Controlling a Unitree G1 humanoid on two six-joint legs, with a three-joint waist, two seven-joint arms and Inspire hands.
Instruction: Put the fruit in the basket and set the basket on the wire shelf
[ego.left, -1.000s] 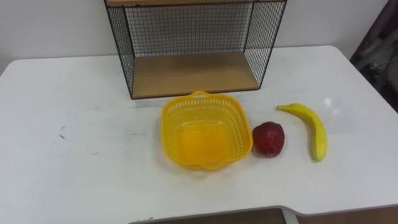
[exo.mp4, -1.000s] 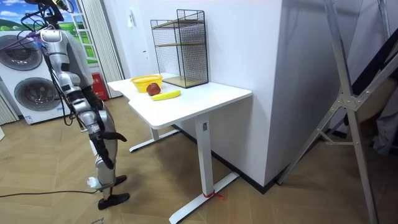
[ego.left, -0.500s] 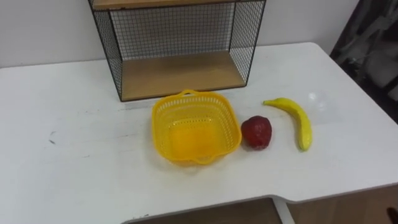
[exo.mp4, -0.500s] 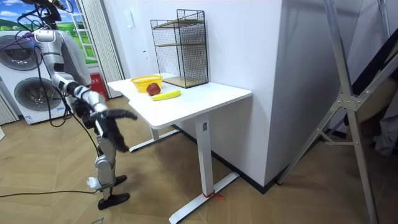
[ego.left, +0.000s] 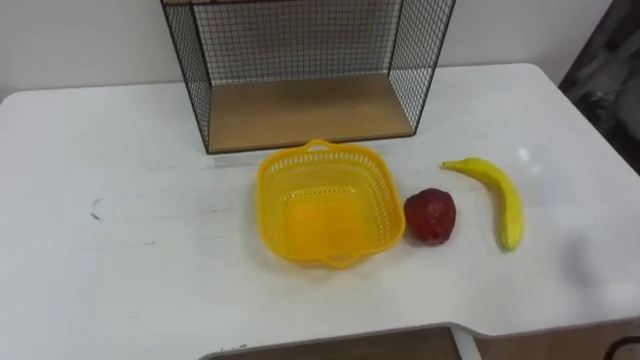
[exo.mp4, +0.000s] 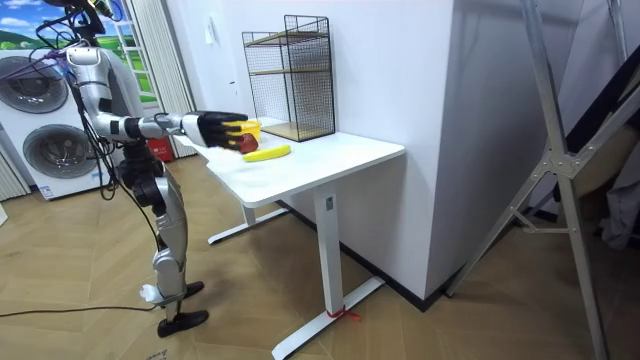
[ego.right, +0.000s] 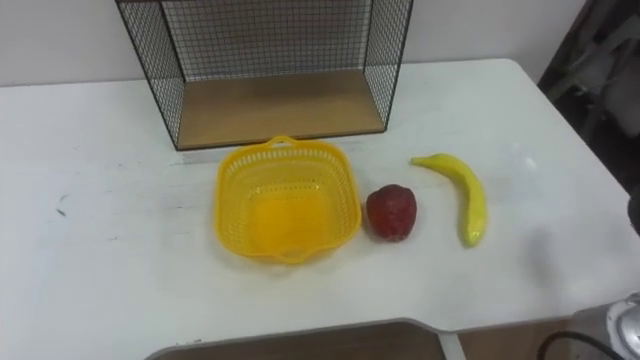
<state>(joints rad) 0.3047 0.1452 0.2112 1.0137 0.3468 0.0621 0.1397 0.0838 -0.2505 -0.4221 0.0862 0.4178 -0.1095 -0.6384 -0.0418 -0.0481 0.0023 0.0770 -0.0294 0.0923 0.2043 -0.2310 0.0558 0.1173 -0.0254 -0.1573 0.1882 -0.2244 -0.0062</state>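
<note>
A yellow plastic basket (ego.left: 268, 190) stands empty on the white table (ego.left: 120, 250), just in front of the black wire shelf (ego.left: 425, 60) with its wooden bottom board. Right of the basket, almost touching it, lies a red fruit (ego.left: 430, 215). A banana (ego.left: 500, 200) lies further right. In the room view I stand at the table's long front edge, and my right hand (exo.mp4: 213, 125) is stretched out level above table height, open, in front of the basket (exo.mp4: 236, 131) and the fruit.
The table's front edge (ego.left: 330, 335) runs some way below the basket. Washing machines (exo.mp4: 45, 140) stand behind me at the room view's left. A metal frame (exo.mp4: 560, 150) leans at the room view's right, away from the table.
My right arm has swung up from beside my leg to reach out level towards the table. The eye views shifted with the camera; basket and fruit lie as before.
</note>
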